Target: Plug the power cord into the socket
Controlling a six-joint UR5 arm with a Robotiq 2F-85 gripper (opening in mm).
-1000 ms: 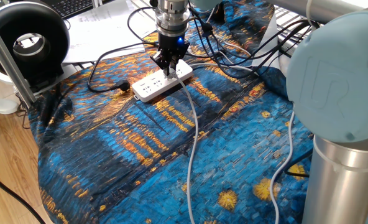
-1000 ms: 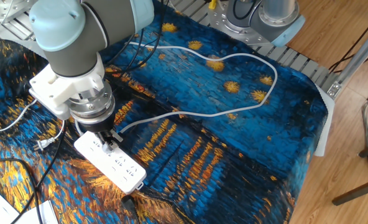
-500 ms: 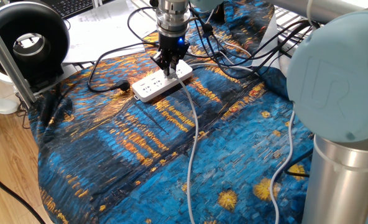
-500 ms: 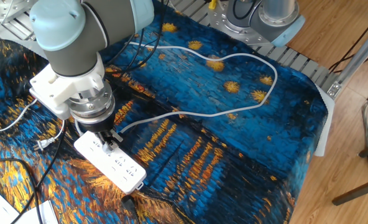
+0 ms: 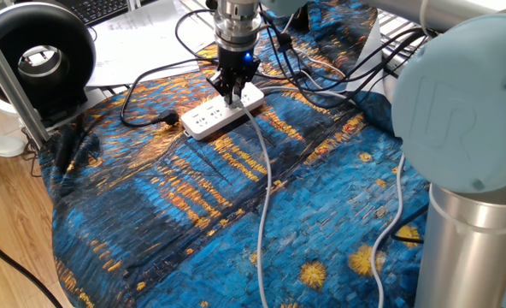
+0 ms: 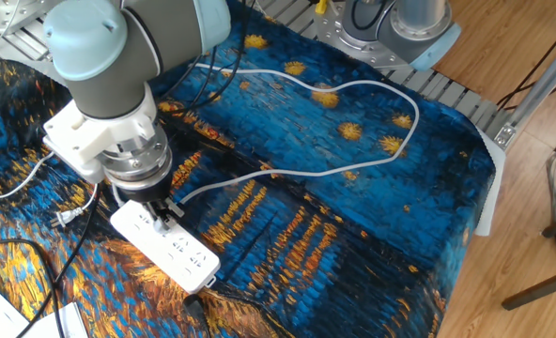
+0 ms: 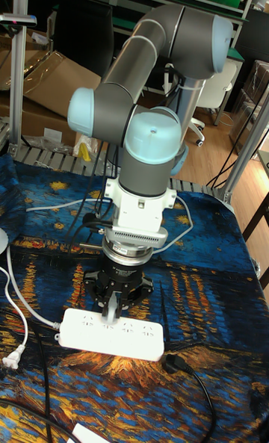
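In one fixed view, the black two-finger gripper (image 5: 230, 92) is pointing straight down over the white oblong multi-outlet power strip (image 5: 221, 113), which is lying on the blue-and-gold painted cloth (image 5: 193, 222) near the far edge of the tabletop; its jaws are closed around the small light-grey plug (image 5: 232, 97) of the thin pale grey-white power cord (image 5: 265, 184), and that cord is trailing from the strip toward the near edge. A black cable with a black plug (image 5: 168, 118) is lying just beside the strip's left end. In the other fixed view, the gripper (image 6: 164, 214) is standing on the strip's (image 6: 164, 246) upper end, with the plug between its fingers sitting at the strip's top face, and the pale cord (image 6: 334, 169) is looping wide across the cloth (image 6: 372, 235) toward the far right corner. In the tall fixed view, the gripper (image 7: 112, 307) is hanging under the grey-and-pale-blue arm (image 7: 149, 152), its fingers reaching down onto the left half of the strip (image 7: 112, 333); the plug itself is visible between them here. The black plug (image 7: 175, 364) is resting just beside the strip's right end.
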